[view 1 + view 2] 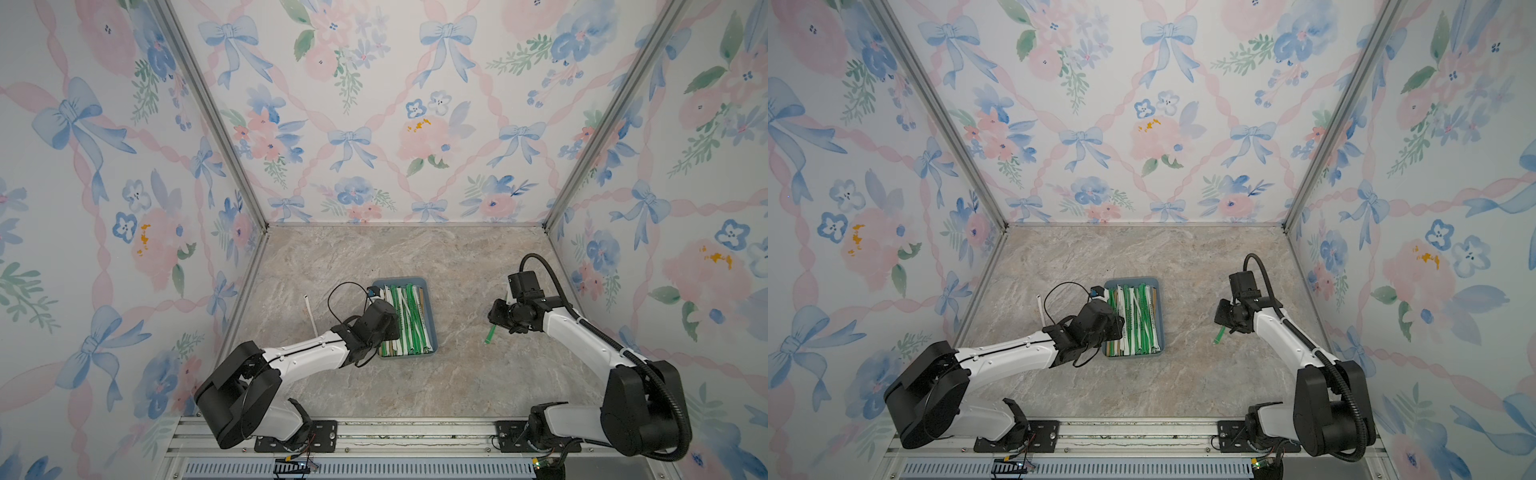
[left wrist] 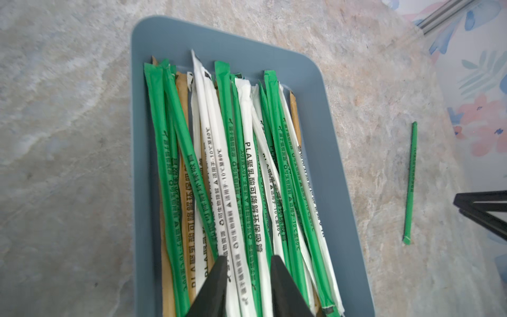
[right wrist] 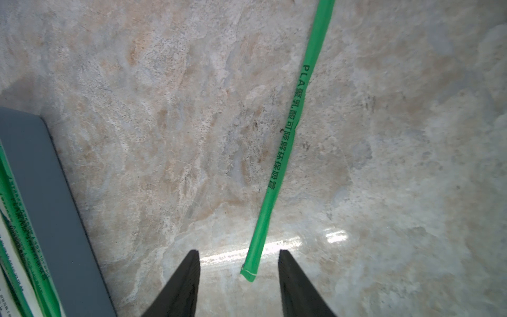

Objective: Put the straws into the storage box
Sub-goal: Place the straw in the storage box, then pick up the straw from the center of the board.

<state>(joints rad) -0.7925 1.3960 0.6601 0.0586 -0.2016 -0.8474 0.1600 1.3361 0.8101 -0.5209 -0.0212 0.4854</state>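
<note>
Black left gripper (image 2: 249, 258) above storage box (image 2: 326, 153).

You see even, bright light, shadows faint. Glare streaks the tabletop (image 3: 301, 241) low in your right wrist view.

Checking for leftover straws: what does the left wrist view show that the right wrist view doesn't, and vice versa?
Left wrist only: most of the straws piled in the storage box, with the left gripper open over them. Right wrist only: the right gripper open, its jaws either side of one end of the loose green straw. Both: that straw lying alone on the table, plus the box's blue rim and a few straws beside it.
</note>
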